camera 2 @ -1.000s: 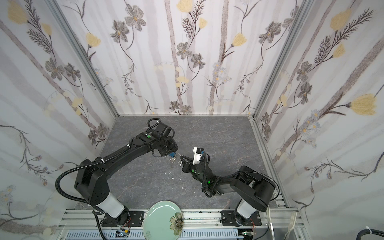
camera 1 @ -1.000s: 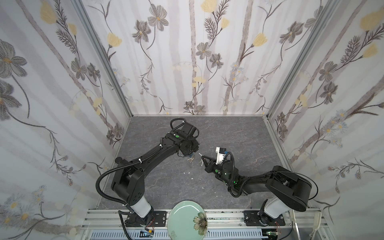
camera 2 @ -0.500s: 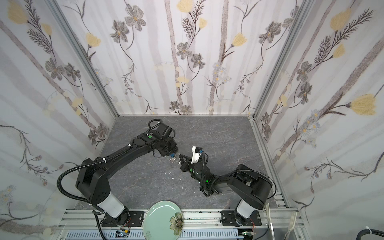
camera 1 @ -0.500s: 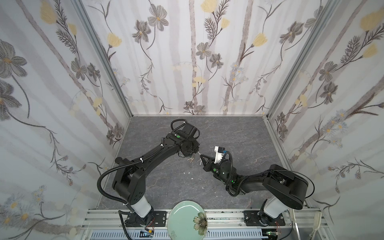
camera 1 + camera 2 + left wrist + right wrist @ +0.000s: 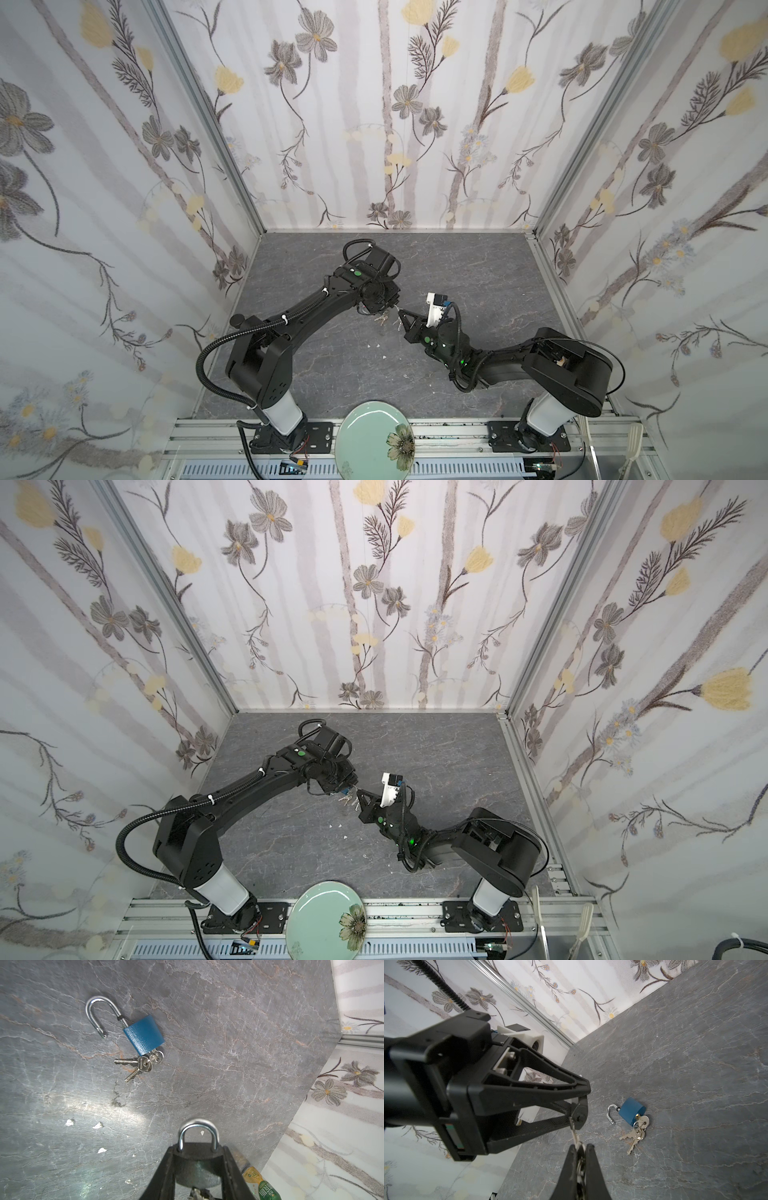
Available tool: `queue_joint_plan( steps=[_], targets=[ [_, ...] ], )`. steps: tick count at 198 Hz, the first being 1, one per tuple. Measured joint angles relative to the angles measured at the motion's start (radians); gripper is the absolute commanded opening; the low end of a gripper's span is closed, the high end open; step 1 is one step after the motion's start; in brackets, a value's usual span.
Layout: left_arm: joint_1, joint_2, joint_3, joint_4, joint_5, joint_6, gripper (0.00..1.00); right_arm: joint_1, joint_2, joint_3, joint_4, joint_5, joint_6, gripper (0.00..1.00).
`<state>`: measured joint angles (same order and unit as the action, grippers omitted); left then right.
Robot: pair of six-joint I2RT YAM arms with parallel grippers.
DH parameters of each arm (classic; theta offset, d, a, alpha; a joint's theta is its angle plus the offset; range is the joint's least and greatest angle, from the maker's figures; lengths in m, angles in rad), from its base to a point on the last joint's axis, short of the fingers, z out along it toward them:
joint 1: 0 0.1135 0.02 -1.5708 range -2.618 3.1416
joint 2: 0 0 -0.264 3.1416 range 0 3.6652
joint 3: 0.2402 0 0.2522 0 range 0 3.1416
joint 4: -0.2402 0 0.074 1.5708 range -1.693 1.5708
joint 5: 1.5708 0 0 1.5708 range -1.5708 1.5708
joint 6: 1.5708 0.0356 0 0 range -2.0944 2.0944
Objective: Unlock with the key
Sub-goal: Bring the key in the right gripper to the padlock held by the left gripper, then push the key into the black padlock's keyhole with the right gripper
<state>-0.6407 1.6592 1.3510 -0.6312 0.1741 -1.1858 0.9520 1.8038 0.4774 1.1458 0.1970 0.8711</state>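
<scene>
Nearest the camera, at the lower middle edge of both top views, a pale green plate (image 5: 374, 440) (image 5: 324, 920) with a flower on it lies on the metal rail between the two arm bases.

Farther in, near the middle of the frame, the two grippers meet tip to tip above the grey stone-look table (image 5: 457, 270). The right gripper (image 5: 579, 1148) reaches in from the lower right with its jaws pressed together on the head of a key (image 5: 573, 1132). The blade points at the underside of the black padlock (image 5: 579, 1114), meeting it at or just beside the keyhole. Whether it is seated inside cannot be told.

The left gripper (image 5: 197, 1151) comes in from the left and clamps the body of that black padlock between its jaws. The silver shackle (image 5: 198, 1128) sticks out past the fingertips, with both legs down in the body.

Just beside the meeting point, a blue padlock (image 5: 144, 1034) (image 5: 632, 1112) lies flat on the table with its shackle swung open. A bunch of keys (image 5: 143, 1064) (image 5: 636, 1133) hangs from its base, one key in the lock and the others fanned on the stone. A few white flecks (image 5: 97, 1125) are scattered nearby, and a green-labelled bottle (image 5: 259, 1182) shows beside the left gripper.

Farthest back, in the upper part of the frame, stands the flowered wall (image 5: 395, 124).
</scene>
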Motion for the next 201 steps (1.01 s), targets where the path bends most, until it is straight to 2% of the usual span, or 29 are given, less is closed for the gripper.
queue_joint_plan(
  steps=[201],
  targets=[
    [-0.002, 0.0, -0.016, 0.015, 0.01, -0.012, 0.26, 0.0, -0.013, -0.019, -0.027, 0.044, 0.027, 0.0]
  ],
)
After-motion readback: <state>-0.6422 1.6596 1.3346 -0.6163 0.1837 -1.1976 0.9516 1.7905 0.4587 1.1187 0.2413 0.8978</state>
